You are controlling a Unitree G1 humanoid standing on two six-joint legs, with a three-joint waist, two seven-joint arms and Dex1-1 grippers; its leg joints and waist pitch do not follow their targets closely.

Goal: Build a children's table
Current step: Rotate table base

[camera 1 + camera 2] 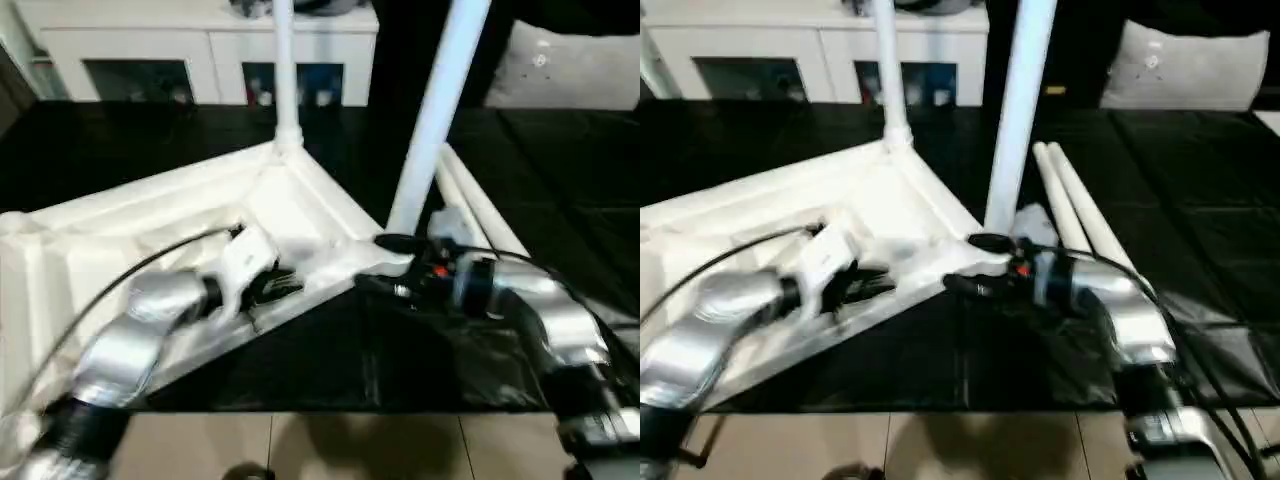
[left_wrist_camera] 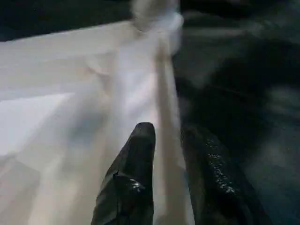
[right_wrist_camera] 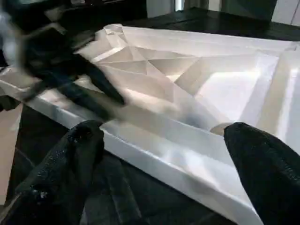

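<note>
1. The left gripper [image 2: 164,140] has its fingers [image 2: 136,159] a little apart, straddling the rim of the upside-down tabletop [image 1: 150,230] without closing on it.
2. The right gripper [image 3: 164,140] has its fingers [image 3: 70,154] spread wide near the tabletop's near corner, holding nothing.
3. Two legs stand upright in the tabletop: one [image 1: 283,70] at the far corner, one [image 1: 435,110] at the near corner.
4. Two loose legs [image 1: 1080,210] lie side by side on the black-covered table, just beside the tabletop.
5. A white cabinet [image 1: 200,50] stands behind.

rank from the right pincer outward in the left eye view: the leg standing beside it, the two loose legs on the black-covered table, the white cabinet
From the right pincer:
1. Standing leg, just above it.
2. Loose legs, on the black-covered table behind.
3. White cabinet, far back left.
</note>
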